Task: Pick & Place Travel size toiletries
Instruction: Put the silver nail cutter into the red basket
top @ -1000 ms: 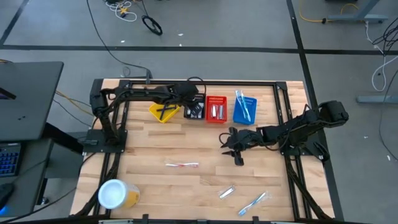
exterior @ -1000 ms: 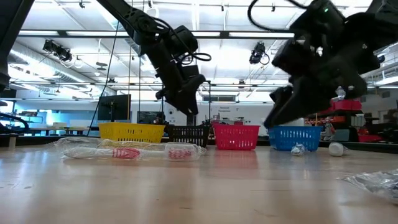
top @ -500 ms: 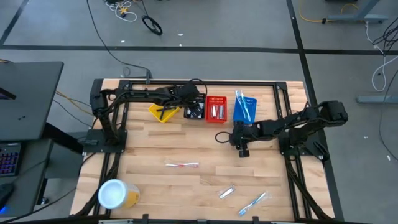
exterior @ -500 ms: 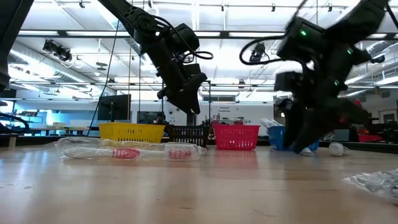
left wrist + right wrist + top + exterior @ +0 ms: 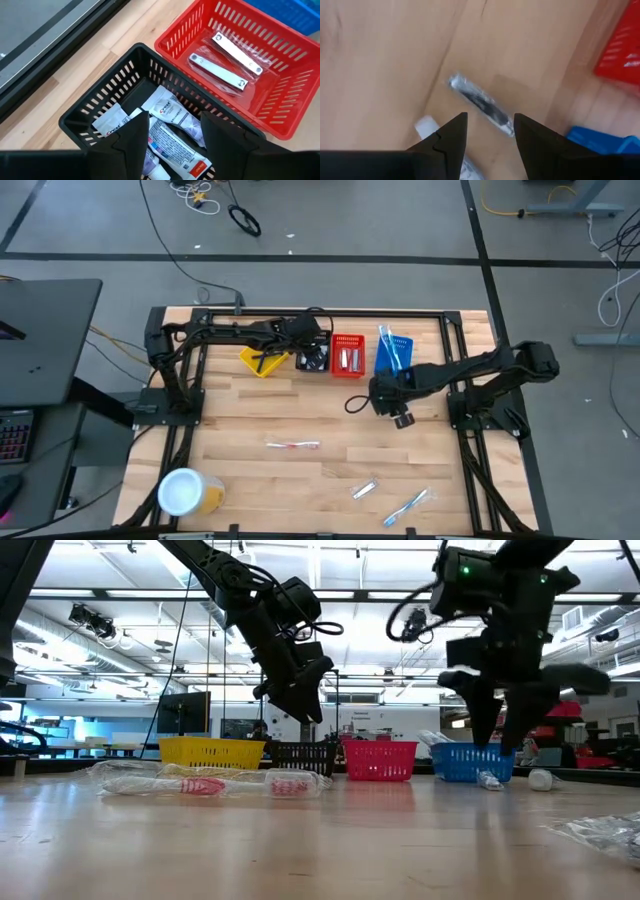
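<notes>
A toothbrush (image 5: pixel 407 506) and a silvery packet (image 5: pixel 364 489) lie at the near tabletop (image 5: pixel 250 415) edge, a white tube (image 5: pixel 292 445) farther in. The right tool (image 5: pixel 399 418) hovers mid-tabletop, fingers wide, empty. The left tool (image 5: pixel 172 142), also wide, hangs over the black basket (image 5: pixel 117 92) of tubes.

Baskets: four, namely yellow (image 5: pixel 262 361), black (image 5: pixel 312 358), red (image 5: pixel 347 356), blue (image 5: pixel 393 356). Jar (image 5: pixel 183 492): one. Loose toiletries on table: five visible, namely one tube (image 5: pixel 292 445), one silvery packet (image 5: pixel 365 489), two toothbrushes (image 5: pixel 407 506), one wrapped dark item (image 5: pixel 481 103).
</notes>
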